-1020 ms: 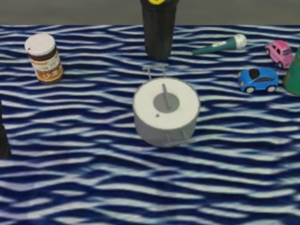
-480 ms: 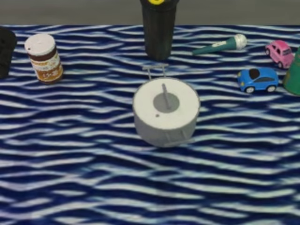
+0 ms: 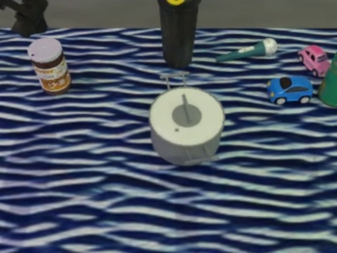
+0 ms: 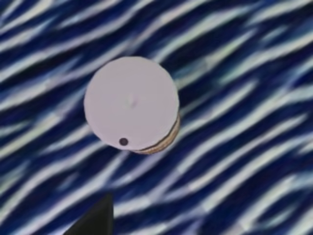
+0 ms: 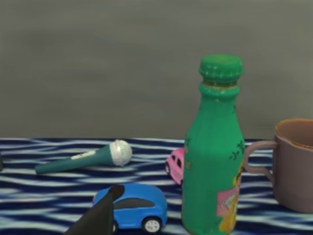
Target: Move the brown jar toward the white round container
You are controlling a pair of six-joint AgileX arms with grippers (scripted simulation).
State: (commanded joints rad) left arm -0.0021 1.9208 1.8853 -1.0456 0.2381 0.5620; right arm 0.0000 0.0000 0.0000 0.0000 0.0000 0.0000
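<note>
The left gripper (image 3: 23, 13) hovers at the bench's (image 3: 79, 211) far-left corner, above the brown jar (image 3: 49, 65); its grip can't be told. The jar's cream-and-orange label is unreadable.

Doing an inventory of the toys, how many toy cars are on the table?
2. The blue car sits near the table's right side, and the pink car lies farther back, closer to the right edge. More could be hidden beyond the top view's edge.

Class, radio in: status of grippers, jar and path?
Left gripper above brown jar, not gripping. Jar upright, apart from white round container. Path between clear.
</note>
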